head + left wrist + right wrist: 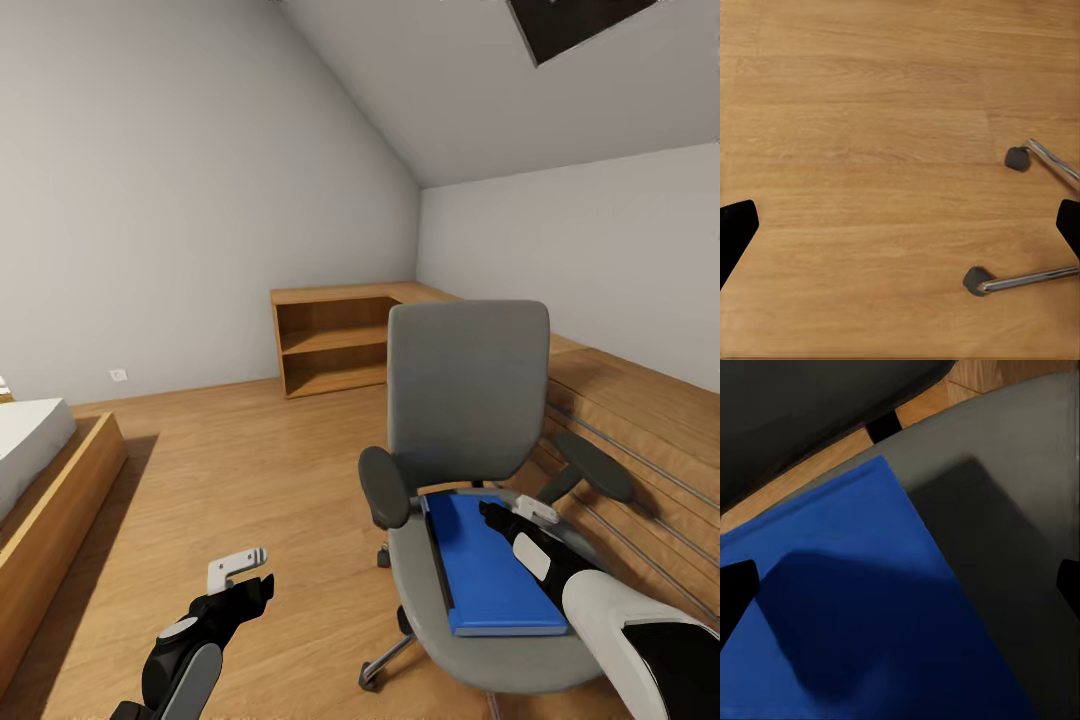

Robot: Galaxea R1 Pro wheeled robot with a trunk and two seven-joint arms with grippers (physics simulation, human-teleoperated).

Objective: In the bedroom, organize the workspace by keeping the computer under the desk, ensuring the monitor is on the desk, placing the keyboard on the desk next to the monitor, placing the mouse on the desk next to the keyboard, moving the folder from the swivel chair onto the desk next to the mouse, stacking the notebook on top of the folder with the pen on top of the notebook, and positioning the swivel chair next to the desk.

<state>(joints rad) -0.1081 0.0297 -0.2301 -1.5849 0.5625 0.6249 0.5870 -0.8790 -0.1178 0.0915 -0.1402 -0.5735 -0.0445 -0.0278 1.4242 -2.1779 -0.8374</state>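
The swivel chair (pixel 468 390) stands on the wood floor with its grey back upright and black armrests at both sides. A bright blue folder (pixel 495 570) lies flat on its seat. My right gripper (pixel 512 515) hovers open just over the folder's far end. In the right wrist view the folder (pixel 847 607) and the grey seat (pixel 1012 532) lie between its spread fingertips (pixel 735 592). My left gripper (pixel 248 578) is open over bare floor left of the chair, with two chrome spokes and castors (pixel 976 280) ahead of it. Desk, computer, monitor, keyboard, mouse, notebook and pen are out of view.
Low wooden shelving (pixel 335 340) fills the far corner under the sloped ceiling. A bed (pixel 30 450) in a wooden frame sits at the left. A raised wooden platform (pixel 640 410) runs along the right wall behind the chair. Open floor lies between bed and chair.
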